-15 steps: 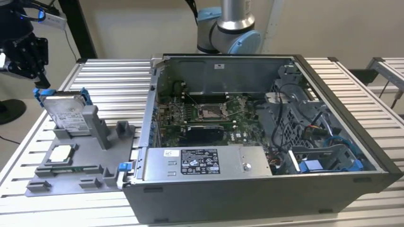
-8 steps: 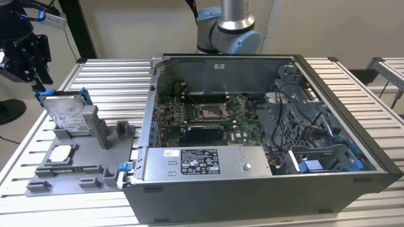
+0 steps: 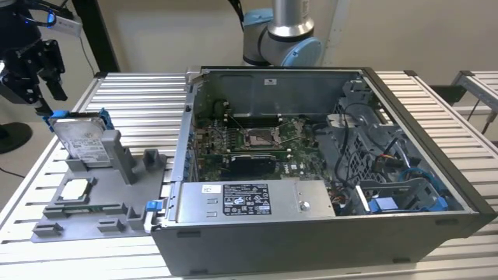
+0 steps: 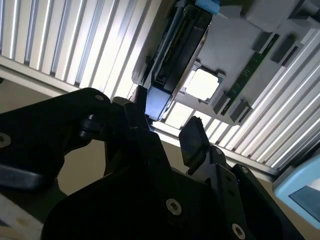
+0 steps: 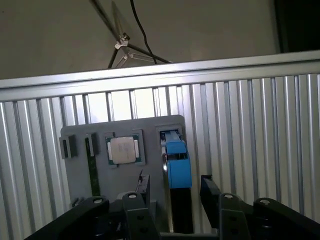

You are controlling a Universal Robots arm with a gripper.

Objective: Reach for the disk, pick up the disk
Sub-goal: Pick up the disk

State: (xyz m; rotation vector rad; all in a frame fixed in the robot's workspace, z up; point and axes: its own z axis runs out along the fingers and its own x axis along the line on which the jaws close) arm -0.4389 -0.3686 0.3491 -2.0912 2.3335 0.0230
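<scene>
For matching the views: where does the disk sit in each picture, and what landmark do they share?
Exterior view: the disk leans in the grey tray at the exterior view's left, near the gripper.
First wrist view: edge-on, blue-capped, just beyond the open gripper, beside the chip.
Second wrist view: edge-on, beside the chip.
Shared landmark: the white square chip.

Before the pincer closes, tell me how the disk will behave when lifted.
The disk looks metal-cased, so it is probably rigid and fairly heavy for its size. It stands propped on edge in the grey holder, so a sideways nudge might tip it. Its blue bracket looks like smooth plastic; the open pincer may slip there.
</scene>
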